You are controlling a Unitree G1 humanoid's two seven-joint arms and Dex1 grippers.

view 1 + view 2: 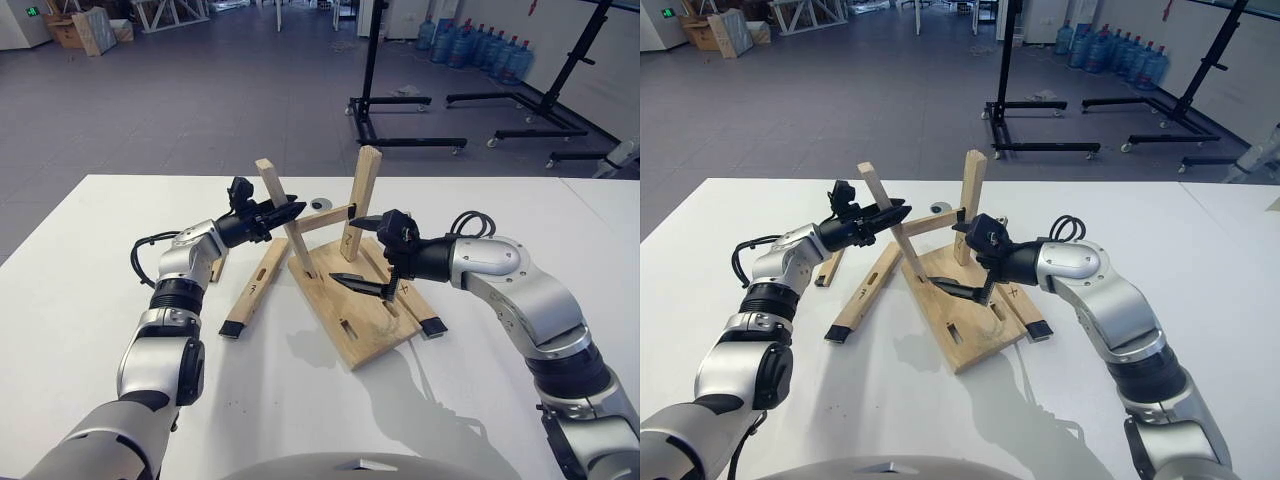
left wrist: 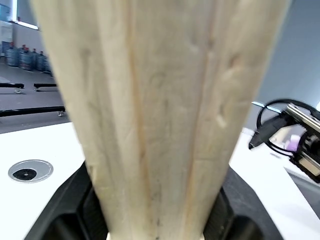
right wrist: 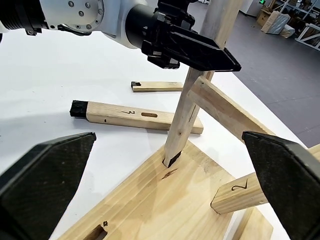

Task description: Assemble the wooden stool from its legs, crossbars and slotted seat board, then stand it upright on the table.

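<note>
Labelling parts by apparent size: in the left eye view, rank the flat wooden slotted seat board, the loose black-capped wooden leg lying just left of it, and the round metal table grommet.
1. Wooden slotted seat board: largest.
2. Loose black-capped wooden leg: long, narrow.
3. Round metal grommet: smallest, also farthest away.

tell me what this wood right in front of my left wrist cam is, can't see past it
Observer: A stool leg, clamped in your left jaws, tilted, its lower end on the seat board.
Operator: joined to anything
Observer: A crossbar runs from it to a second leg standing on the board.
Operator: any parts still loose
Observer: A loose leg lies flat on the table, left of the board.
</note>
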